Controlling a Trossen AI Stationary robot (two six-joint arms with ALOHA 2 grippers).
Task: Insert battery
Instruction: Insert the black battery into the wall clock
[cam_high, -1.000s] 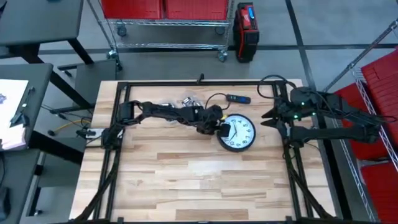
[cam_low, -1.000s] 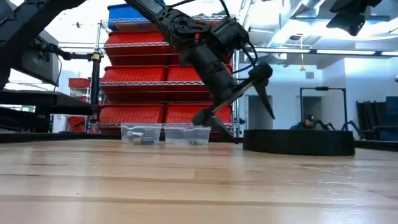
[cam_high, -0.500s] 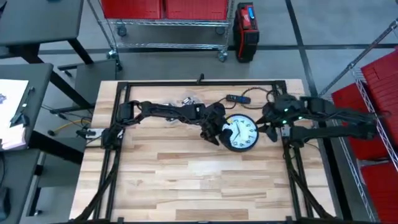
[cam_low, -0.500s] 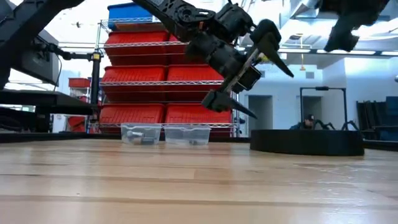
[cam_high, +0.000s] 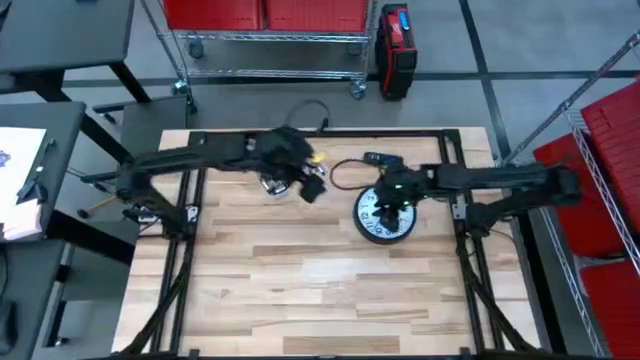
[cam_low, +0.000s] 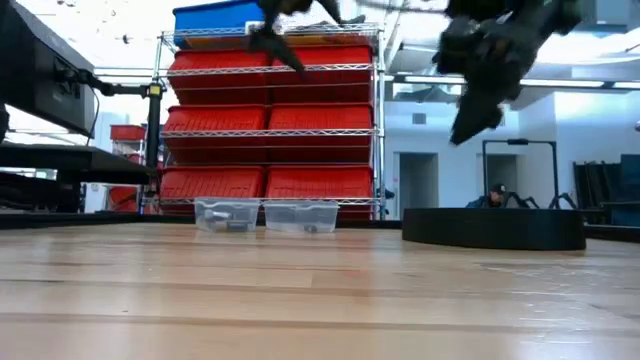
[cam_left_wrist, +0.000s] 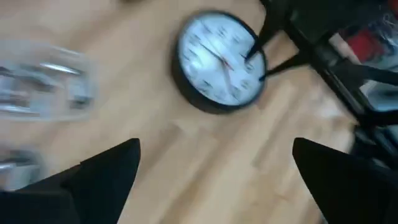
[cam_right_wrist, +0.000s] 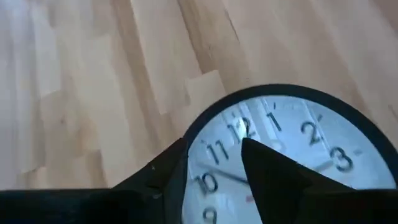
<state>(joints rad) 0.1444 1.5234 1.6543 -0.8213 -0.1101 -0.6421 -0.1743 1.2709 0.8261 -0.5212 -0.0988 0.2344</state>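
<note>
A black-rimmed wall clock (cam_high: 385, 213) lies face up on the wooden table, right of centre; it also shows in the low view (cam_low: 495, 228). My right gripper (cam_right_wrist: 212, 146) hovers open over its face near the 12, clear above it in the low view (cam_low: 468, 120). My left gripper (cam_left_wrist: 216, 144) is open and raised, left of the clock (cam_left_wrist: 217, 62) and beside two clear containers (cam_high: 275, 183). I cannot make out a battery; the containers (cam_low: 265, 216) hold small grey items.
A small blue-and-black device (cam_high: 383, 158) with a cable lies at the far edge behind the clock. A black frame (cam_high: 200, 140) runs around the table's sides. Bare wood (cam_high: 320, 290) fills the near half.
My left gripper has drawn away from the clock's left rim, rising and going toward the table's far left, and now hangs by the containers. My right gripper has swung from the table's right edge leftward to above the clock face.
</note>
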